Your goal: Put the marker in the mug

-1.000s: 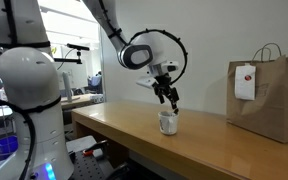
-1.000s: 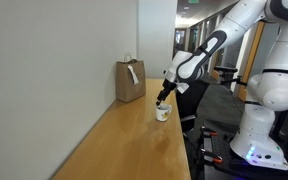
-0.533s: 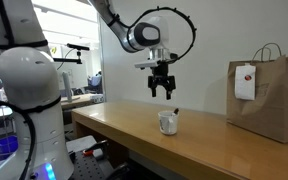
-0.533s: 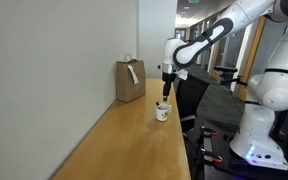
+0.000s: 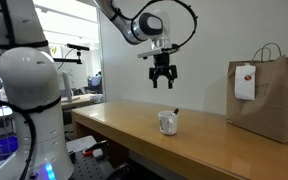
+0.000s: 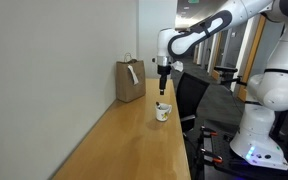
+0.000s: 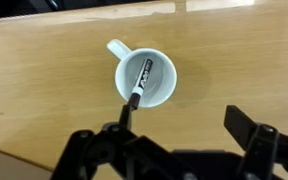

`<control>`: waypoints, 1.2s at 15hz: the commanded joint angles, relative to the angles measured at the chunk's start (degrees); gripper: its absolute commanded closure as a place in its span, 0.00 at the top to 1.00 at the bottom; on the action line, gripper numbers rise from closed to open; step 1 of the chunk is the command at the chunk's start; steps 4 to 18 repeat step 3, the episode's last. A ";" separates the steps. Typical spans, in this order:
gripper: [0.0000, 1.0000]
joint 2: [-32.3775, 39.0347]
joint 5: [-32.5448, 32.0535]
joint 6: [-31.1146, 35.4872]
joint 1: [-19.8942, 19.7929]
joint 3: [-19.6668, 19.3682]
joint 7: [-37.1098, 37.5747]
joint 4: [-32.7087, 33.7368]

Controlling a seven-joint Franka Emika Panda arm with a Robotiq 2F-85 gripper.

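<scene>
- Evidently the marker (image 7: 137, 82) is lodged inside the white mug (image 7: 167, 84). In the wrist view it is seen lying aslant, with one end down in the bowl and the dark end jutting over the rim on the gripper's side.
- The slant is judged to come from length alone: the marker is longer than the mug is deep, so it is propped by the rim rather than lying flat.
- The mug is set upright on the wooden table (image 5: 114, 124), with its handle turned away from the gripper in the wrist view. It is placed well apart from the brown paper bag (image 5: 269, 92).
- The gripper (image 5: 164, 84) is hung well above the mug, roughly over it and pointed straight down.
- The fingers (image 7: 252, 135) are spread wide, and nothing is held between them.
- The wide spread and the clear height are read as a release made from above, with the mug left untouched and untipped.
- The task is judged complete as things lie.
- A small risk is noted: the jutting end could be caught by any low pass over the rim.
</scene>
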 commanded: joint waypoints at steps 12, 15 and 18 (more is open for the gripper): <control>1.00 1.43 -1.32 -1.75 0.03 -0.29 -1.44 2.18; 1.00 1.43 -1.32 -1.75 0.03 -0.29 -1.44 2.18; 1.00 1.43 -1.32 -1.75 0.03 -0.29 -1.44 2.18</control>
